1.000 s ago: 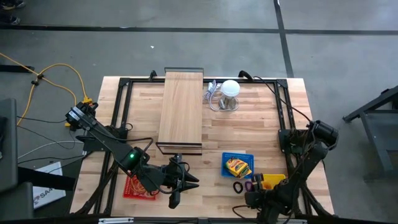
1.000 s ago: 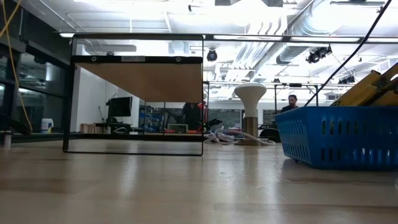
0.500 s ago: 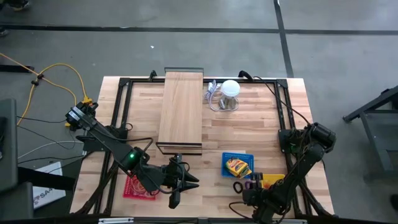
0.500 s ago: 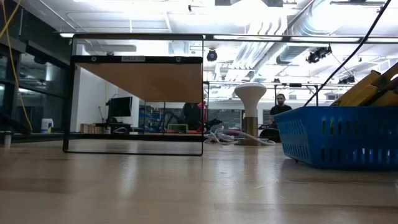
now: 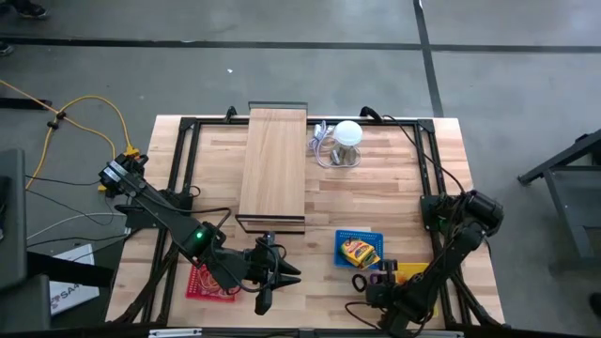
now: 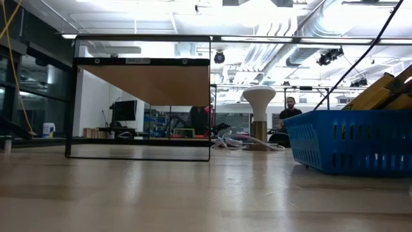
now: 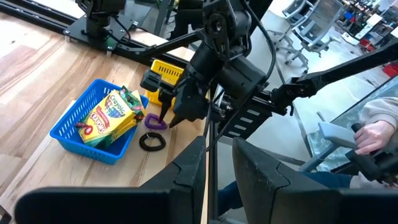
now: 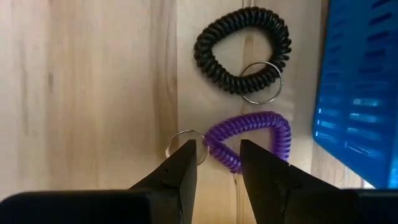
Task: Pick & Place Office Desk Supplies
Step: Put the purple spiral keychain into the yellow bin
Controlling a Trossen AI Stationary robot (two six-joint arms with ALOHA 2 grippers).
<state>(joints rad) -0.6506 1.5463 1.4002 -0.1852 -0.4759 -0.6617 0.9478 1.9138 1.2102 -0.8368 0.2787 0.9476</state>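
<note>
A purple coil key ring (image 8: 255,134) and a black coil key ring (image 8: 242,46) lie flat on the table beside a blue basket (image 5: 360,249) that holds a crayon pack (image 7: 109,118). My right gripper (image 8: 217,158) points down over the purple coil (image 7: 155,122). It is open, with one fingertip on each side of the coil's end by its metal ring (image 8: 180,144). My left gripper (image 7: 217,165) hangs above the table's near edge, open, nothing between its fingers. My right gripper comes from above with its fingers astride the ring end of the purple coil (image 8: 214,149), which lies flat on the table. Whether the fingertips touch the coil, I cannot tell.
A yellow box (image 5: 410,273) lies right of the coils and a red tray (image 5: 208,282) under my left arm. A wooden board on a black frame (image 5: 273,169) and a white round object with cable (image 5: 347,136) stand at the back. People show beyond the table.
My right gripper has gone down toward the purple coil, rolling a little as it sank. The coils and the basket have stayed where they were.
</note>
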